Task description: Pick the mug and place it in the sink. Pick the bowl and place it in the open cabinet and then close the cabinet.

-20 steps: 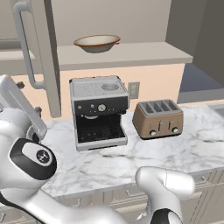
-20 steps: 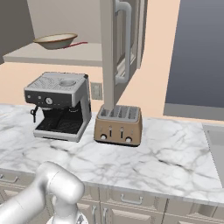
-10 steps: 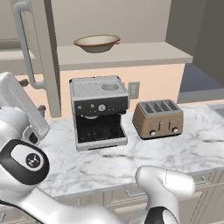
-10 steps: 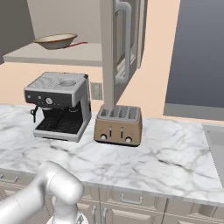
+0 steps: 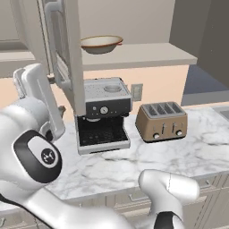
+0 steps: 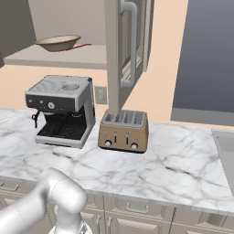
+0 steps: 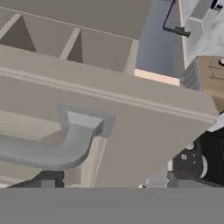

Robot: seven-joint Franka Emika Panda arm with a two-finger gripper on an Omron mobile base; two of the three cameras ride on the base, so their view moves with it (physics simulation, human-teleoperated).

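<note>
End effector state I cannot tell; at the cabinet door, frame's upper left, I'd push squarely beside its handle.

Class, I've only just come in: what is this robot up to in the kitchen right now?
The bowl already sits on the shelf of the open cabinet, above the coffee machine and the toaster. The arm is raised at the cabinet door; the hand view looks close up at the door's silver bar handle. The door is not shut, so closing it is what remains. Whether the gripper touches it cannot be told.
</note>
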